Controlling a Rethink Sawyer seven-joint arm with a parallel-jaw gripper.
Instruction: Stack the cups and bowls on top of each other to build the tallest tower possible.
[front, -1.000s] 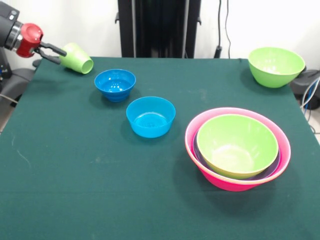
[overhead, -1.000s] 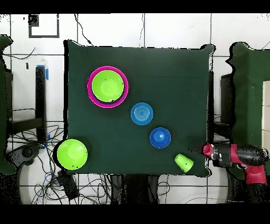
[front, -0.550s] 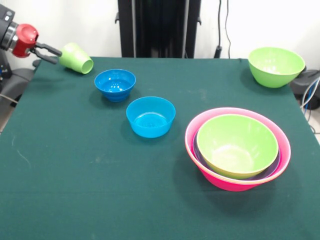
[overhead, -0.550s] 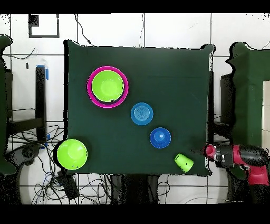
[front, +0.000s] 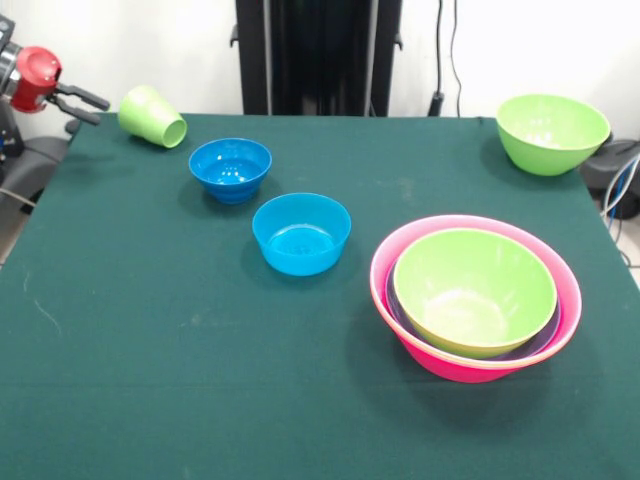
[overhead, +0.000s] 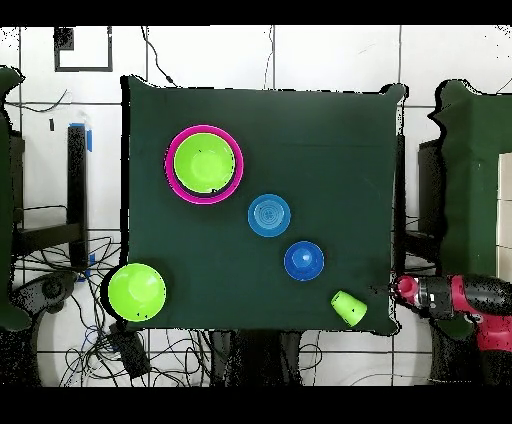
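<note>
Gripper (front: 88, 103) sat off the table's corner with fingers spread, holding nothing, apart from the green cup (front: 152, 116). That cup lay tipped on its side at the corner, just beside the tips, mouth toward them, base facing away over the cloth, long axis roughly in line with the fingers. Going on from there: blue bowl (front: 230, 168), second blue bowl (front: 301, 233), then the tower (front: 474, 297), pink outermost, green inside. Lone green bowl (front: 552, 132) stood well apart. No readable writing or brands.
</note>
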